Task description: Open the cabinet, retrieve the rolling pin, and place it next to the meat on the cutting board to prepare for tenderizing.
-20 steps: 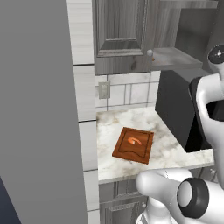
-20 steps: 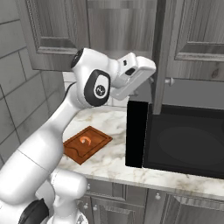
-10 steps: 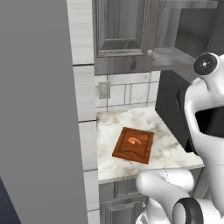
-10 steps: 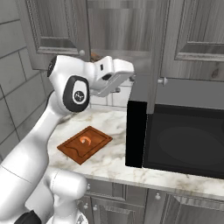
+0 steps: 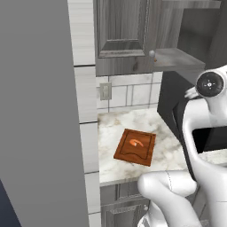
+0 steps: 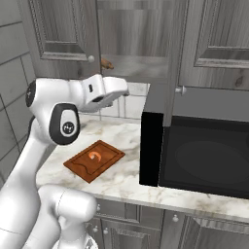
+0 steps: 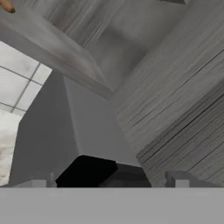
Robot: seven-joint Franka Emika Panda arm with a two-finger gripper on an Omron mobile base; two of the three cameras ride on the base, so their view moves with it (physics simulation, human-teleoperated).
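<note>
**Hand raised by the open cabinet, pin on the shelf**

The gripper (image 6: 124,90) is up in front of the cabinet (image 6: 141,41), just under the shelf's front edge and above the counter (image 6: 121,180). In the right base view the hand points toward the right, at the microwave (image 6: 194,151), and its fingers are too small there to read; in the hand view the tips (image 7: 39,183) sit far apart at the bottom corners, so the jaws are spread wide with nothing between them.

Just above and behind the hand, one brown end of the rolling pin (image 6: 106,63) pokes out from behind the left door at shelf level. In the hand view a small orange-brown bit (image 7: 6,5) shows at the top left corner, most likely the same pin. The rest of it is hidden.

The hand camera looks at grey wood grain, the dark box of the microwave (image 7: 65,131) and white wall tiles (image 7: 19,83).

Below the hand and to its left, the cutting board (image 6: 94,160) lies flat on the marble counter, with the meat (image 6: 95,156) on top of it near the middle. The microwave stands to the right of the board, apart from it.
</note>
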